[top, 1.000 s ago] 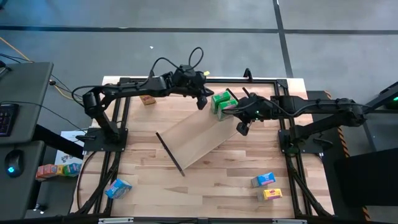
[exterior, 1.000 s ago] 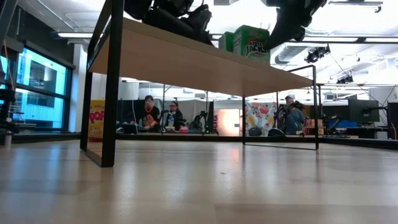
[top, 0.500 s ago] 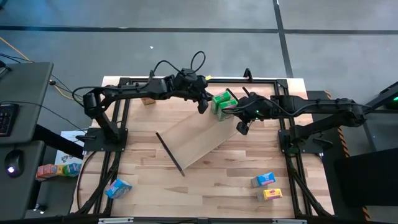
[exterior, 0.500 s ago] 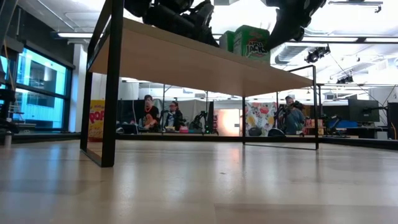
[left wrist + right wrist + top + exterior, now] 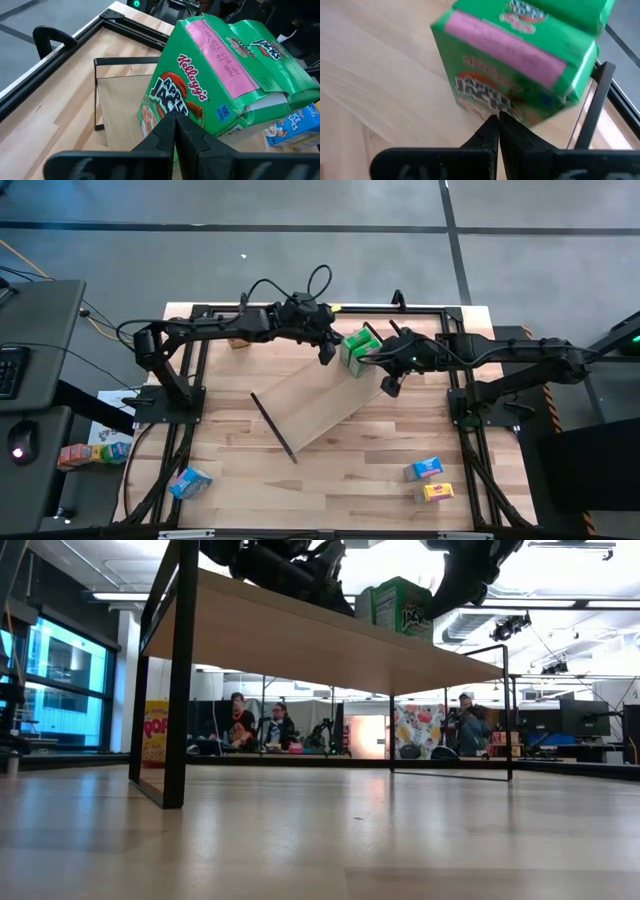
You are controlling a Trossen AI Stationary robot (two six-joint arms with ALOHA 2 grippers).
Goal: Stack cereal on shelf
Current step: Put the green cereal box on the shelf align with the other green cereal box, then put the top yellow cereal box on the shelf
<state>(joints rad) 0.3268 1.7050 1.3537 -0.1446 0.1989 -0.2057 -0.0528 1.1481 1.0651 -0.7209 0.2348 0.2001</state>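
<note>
The shelf [image 5: 320,405] lies slantwise across the table, and the low view shows its board [image 5: 300,635] raised on dark open end frames. Two green cereal boxes [image 5: 355,347] stand close together near its far right end, the front one [image 5: 200,95] with a pink top. My left gripper [image 5: 327,355] is shut at this box's left side, fingertips [image 5: 175,117] at its printed front. My right gripper [image 5: 388,385] is shut just right of the boxes. Its fingertips [image 5: 498,119] point at the green box [image 5: 515,65]. My left gripper's shut fingertips rest against the lower part of the green box's printed front [image 5: 172,107], coming about level from the table's left. The box stands on the shelf [image 5: 125,115], leaning slightly. My right gripper's shut tips end at the box's lower front [image 5: 490,107]; whether they touch, I cannot tell.
A blue box [image 5: 427,468] and a yellow box [image 5: 437,492] lie near the table's near right corner. Another blue box [image 5: 190,480] lies near left, and a brown box [image 5: 237,340] far left. A blue box [image 5: 295,125] shows beside the green ones. People sit in the room behind.
My left gripper has moved a little toward the table's near side, up to the green box. The box has turned and leaned on the shelf and shifted slightly: in the low view its printed front now faces more sideways.
</note>
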